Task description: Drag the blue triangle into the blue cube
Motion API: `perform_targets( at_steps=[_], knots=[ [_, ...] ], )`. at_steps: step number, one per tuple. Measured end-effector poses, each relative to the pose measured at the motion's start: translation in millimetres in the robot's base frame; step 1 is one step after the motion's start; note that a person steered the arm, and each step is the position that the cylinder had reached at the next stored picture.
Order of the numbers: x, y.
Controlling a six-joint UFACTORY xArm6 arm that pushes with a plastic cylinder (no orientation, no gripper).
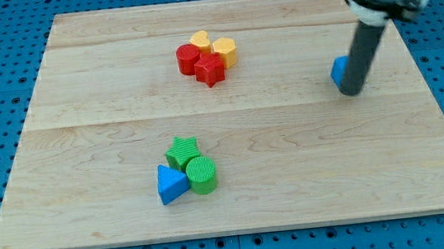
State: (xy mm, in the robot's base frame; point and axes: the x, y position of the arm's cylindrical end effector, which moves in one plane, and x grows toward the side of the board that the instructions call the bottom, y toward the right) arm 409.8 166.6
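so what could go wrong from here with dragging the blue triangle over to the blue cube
1. My tip sits at the blue cube, far from the blue triangle; moving off carelessly could knock the cube away.
2. The triangle touches the green cylinder and sits close to the green star-shaped block, so a push may drag them along.
3. The cube is near the wooden board's right edge; a hard push might overshoot.

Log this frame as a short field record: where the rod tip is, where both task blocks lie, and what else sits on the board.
tip: my tip at the view's right, against the blue cube
blue cube: mostly hidden behind the rod
blue triangle: lower centre-left, touching the green cylinder, with a green star just above
other cluster: red cylinder, red star, yellow heart, yellow hexagon, upper centre
task state: triangle far from cube
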Motion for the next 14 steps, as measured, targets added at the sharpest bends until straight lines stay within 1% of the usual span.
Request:
perform_targets(
  at_steps=[1,2,3,4,5,6,7,8,9,10,11,12,13,14],
  knots=[
    [2,16],
    [79,28],
    [148,-38],
    [155,-191],
    [143,-281],
    [142,-236],
    [148,-216],
    [175,-257],
    [209,-264],
    [188,-323],
    [151,-299],
    [163,-260],
    [174,-299],
    [173,-355]
  ],
)
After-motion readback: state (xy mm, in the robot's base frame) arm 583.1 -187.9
